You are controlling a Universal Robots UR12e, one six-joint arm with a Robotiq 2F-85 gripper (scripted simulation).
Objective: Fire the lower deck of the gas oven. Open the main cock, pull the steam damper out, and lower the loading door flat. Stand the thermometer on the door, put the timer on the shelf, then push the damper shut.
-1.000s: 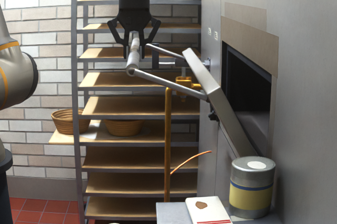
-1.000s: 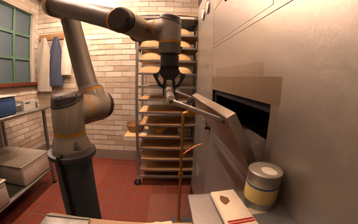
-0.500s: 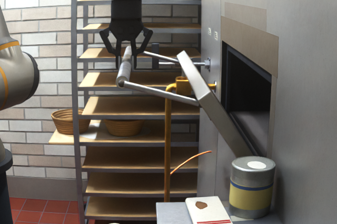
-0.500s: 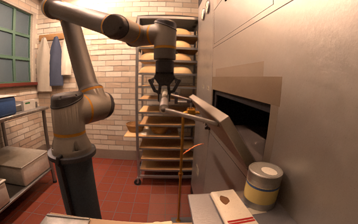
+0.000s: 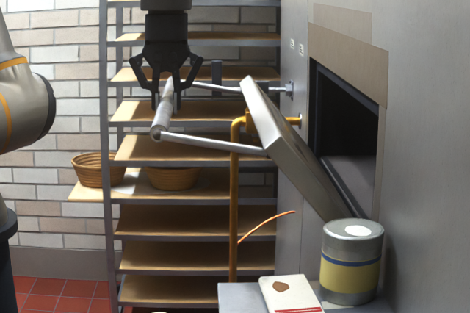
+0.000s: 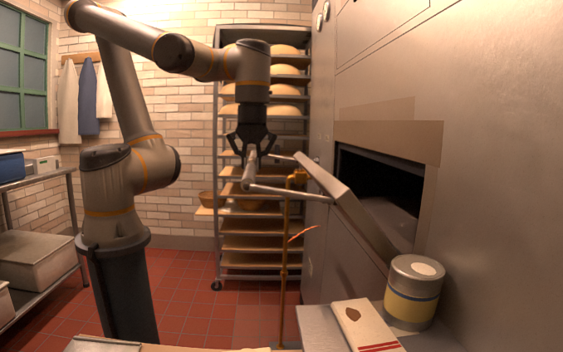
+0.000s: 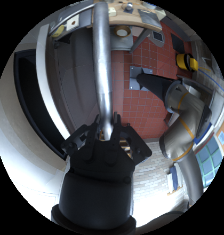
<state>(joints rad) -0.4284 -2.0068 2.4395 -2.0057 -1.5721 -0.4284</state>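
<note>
The gas cock (image 5: 248, 119) on the orange pipe (image 5: 233, 203) and the steam damper rod (image 5: 279, 89) are partly hidden behind the loading door (image 5: 288, 146). The door hangs tilted about halfway down from the dark oven opening (image 5: 341, 119). Its round steel handle bar (image 5: 163, 106) stands out from the door on two thin arms. A grey and yellow canister (image 5: 351, 260) and a white flat card-like thing (image 5: 290, 294) sit on the low ledge in front of the oven. My gripper (image 5: 166, 91) hangs straight down over the bar and is closed around it.
The bakery rack (image 5: 190, 138) with wooden trays and dough loaves stands right behind the handle. Two baskets (image 5: 96, 168) sit on a low tray. My arm's base (image 6: 117, 245) stands on red tiles, with steel tables and bins (image 6: 21, 258) on the left.
</note>
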